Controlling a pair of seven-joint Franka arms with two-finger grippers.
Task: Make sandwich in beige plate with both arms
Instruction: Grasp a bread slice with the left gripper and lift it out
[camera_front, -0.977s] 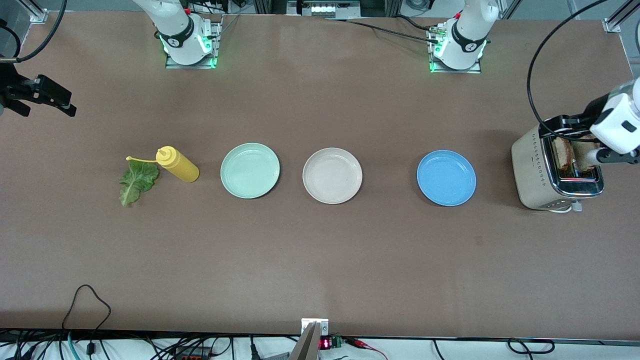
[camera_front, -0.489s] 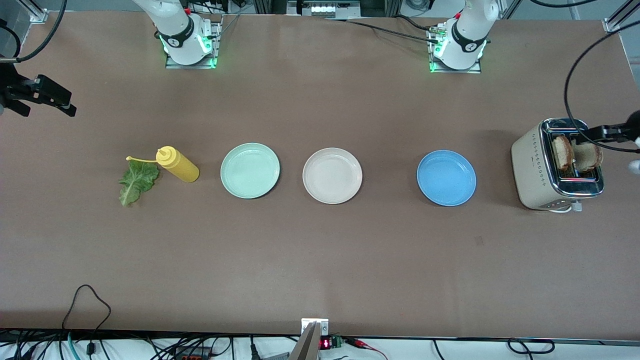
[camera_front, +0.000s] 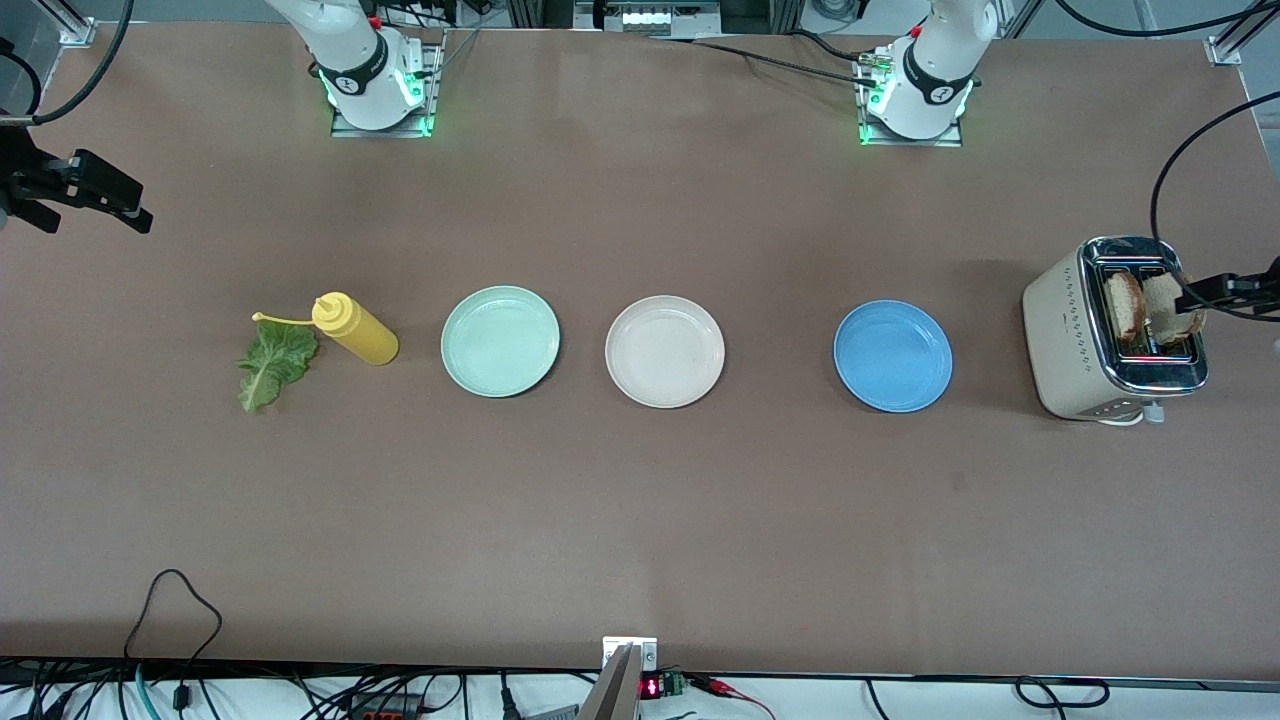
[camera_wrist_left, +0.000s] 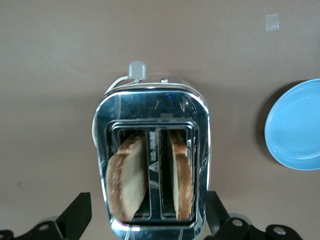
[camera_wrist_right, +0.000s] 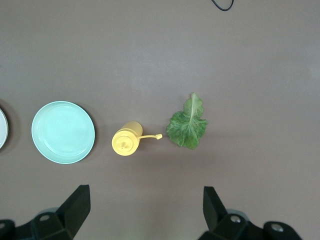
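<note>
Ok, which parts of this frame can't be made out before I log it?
- Bread slices: their lower parts sit hidden in the toaster slots, in both front and left wrist views.
- Left tool: only the open fingertips show in the wrist view; the front view's edge cuts it off.
- Right tool: the same in its wrist view.
- Beige plate: a sliver at the right wrist view's edge.

The surface (camera_front: 640, 520) is a plain matte brown. On it stand three plates: a mint-green plate (camera_front: 500, 341), a beige plate (camera_front: 665, 351) and a blue plate (camera_front: 893, 356), each of a single unpatterned colour. The squeeze bottle (camera_front: 355, 329) is yellow all over, cap and spout included. The lettuce leaf (camera_front: 271, 364) is dark green with a paler midrib and veins. The toaster (camera_front: 1075, 340) has cream sides dotted with small dark marks and a mirror-chrome top; its two bread slices (camera_wrist_left: 131, 176) are pale with brown crusts.
</note>
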